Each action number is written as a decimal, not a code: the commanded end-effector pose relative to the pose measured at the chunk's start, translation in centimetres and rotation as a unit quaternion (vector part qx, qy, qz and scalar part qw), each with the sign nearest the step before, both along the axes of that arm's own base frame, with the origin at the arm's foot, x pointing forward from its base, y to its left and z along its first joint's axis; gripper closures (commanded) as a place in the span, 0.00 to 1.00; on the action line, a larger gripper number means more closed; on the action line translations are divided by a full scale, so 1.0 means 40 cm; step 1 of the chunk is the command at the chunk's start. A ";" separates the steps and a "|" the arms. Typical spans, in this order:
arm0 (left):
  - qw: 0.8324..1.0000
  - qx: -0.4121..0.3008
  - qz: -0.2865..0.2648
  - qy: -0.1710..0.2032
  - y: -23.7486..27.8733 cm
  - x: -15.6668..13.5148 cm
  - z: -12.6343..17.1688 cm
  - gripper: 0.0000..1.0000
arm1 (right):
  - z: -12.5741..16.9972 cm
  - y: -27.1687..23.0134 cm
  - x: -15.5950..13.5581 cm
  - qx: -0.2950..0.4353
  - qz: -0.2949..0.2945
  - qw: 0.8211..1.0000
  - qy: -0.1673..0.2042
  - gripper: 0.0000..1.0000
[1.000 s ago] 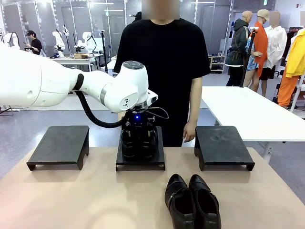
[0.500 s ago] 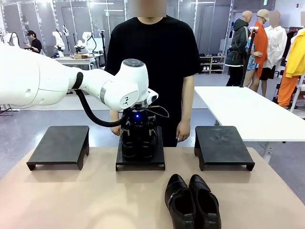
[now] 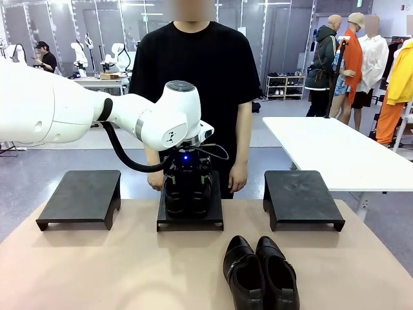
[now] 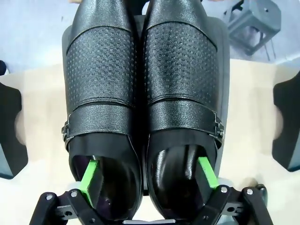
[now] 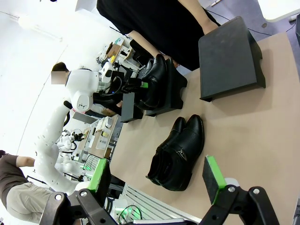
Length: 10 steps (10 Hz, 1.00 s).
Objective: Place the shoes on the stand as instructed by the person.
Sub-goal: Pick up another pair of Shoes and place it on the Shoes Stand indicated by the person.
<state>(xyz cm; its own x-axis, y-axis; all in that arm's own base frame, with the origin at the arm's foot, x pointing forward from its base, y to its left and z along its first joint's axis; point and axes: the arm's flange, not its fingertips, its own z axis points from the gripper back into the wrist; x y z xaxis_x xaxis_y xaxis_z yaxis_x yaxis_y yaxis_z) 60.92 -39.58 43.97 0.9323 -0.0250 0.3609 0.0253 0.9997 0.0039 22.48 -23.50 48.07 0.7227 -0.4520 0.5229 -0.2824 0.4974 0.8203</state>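
Left wrist view: left end effector [image 4: 149, 172] spread inside the shoes [image 4: 101, 70], set on middle stand [image 3: 190, 221]; release seems done. Next, lift straight out, then second pair [image 3: 261, 274] at 5 o'clock

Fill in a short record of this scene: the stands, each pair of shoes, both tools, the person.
stands: left stand, middle stand, right stand, all black, in a row on the table
first pair: on the middle stand, toes toward the person
second pair: on the table, in front of the stands
left tool: open, one finger inside each shoe of the first pair
right tool: open, holding nothing
person: behind the middle stand, arms down
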 end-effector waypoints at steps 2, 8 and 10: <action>1.000 -0.003 -0.001 -0.005 0.000 0.004 0.000 0.00 | 0.000 -0.002 0.001 -0.001 0.002 1.000 -0.013 0.00; 1.000 -0.005 -0.016 0.023 0.028 -0.010 0.042 0.00 | 0.000 -0.002 0.001 -0.001 0.002 1.000 -0.013 0.00; 0.993 -0.097 -0.029 0.063 0.139 -0.078 0.175 0.00 | 0.000 -0.002 0.001 -0.001 0.002 1.000 -0.013 0.00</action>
<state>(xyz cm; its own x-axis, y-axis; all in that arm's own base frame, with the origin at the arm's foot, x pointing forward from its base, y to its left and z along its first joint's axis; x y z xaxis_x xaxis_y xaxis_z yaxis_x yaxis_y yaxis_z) 60.21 -37.59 48.30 0.9484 -0.0253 0.3160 0.0591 0.9935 -0.0977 22.48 -23.50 48.06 0.7229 -0.4520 0.5227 -0.2823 0.4973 0.8204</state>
